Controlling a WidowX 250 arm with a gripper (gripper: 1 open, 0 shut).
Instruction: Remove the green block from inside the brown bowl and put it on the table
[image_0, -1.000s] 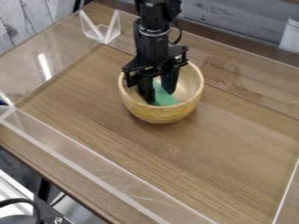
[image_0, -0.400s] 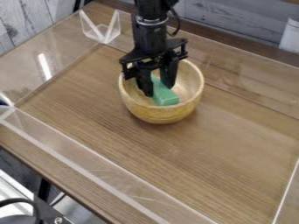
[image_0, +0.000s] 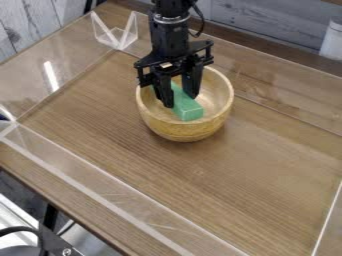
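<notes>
I see my gripper (image_0: 173, 87) pointing straight down over the brown bowl (image_0: 186, 107), its fingers clamped partway on the upper end of the green block (image_0: 185, 104). The block's lower end is inside the bowl, which sits on the table (image_0: 201, 190).

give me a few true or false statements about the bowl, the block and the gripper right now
1. The green block is inside the brown bowl. True.
2. The gripper hangs over the bowl, pointing down. True.
3. The block lies flat on the table beside the bowl. False: it leans in the bowl, one end up between the gripper's fingers.
4. The bowl is tipped on its side. False: it stands upright on the table.
5. Low clear walls run round the table. True.
6. A second bowl stands near the front edge. False: only one bowl is in view.
</notes>
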